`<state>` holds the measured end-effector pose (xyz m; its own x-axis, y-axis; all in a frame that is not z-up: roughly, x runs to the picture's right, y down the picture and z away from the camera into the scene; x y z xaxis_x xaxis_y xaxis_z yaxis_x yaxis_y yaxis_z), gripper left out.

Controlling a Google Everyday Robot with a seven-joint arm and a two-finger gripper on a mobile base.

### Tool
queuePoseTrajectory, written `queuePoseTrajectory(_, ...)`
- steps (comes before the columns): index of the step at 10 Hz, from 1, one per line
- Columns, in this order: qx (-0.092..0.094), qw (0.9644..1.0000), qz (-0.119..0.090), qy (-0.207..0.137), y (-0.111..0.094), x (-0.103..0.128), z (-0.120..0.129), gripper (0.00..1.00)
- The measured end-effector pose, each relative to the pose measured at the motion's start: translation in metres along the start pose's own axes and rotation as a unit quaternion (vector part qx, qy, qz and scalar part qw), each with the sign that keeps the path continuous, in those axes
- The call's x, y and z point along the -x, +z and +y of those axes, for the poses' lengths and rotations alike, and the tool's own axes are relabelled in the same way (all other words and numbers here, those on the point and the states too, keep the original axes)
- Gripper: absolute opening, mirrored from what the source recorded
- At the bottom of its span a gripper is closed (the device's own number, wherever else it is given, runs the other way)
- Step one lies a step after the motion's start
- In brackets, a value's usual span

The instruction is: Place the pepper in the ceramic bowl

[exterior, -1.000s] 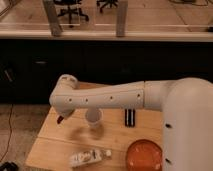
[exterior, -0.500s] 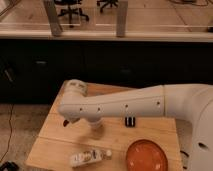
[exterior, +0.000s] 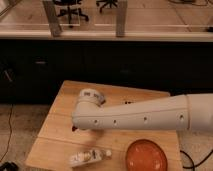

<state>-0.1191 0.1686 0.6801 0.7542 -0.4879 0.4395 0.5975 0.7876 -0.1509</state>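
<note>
The ceramic bowl point(exterior: 146, 156) is wide, shallow and orange-red, and sits at the table's front right. My white arm point(exterior: 145, 117) reaches across the table from the right, with its wrist point(exterior: 90, 98) at the left middle. Only the gripper's point(exterior: 75, 128) dark tip shows, under the wrist's left end and well above the wood. It is well left of the bowl. A small dark reddish bit shows there. I cannot tell whether it is the pepper, which is otherwise hidden.
A white bottle point(exterior: 90, 157) lies on its side near the front edge of the wooden table point(exterior: 55, 135), left of the bowl. The arm covers the table's middle. A dark cabinet front point(exterior: 100, 62) stands behind the table. A cable point(exterior: 7, 145) hangs at the left.
The arm has come nearer the table's front, and the wrist has moved right. It now hides the pale cup and the small dark object that showed earlier. Bowl and bottle have not moved.
</note>
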Motion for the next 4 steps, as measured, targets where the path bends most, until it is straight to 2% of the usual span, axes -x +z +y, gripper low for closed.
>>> queuePoseTrajectory(4,-0.016,0.9995,-0.002,0.028,-0.015,-0.014,0.025,0.00)
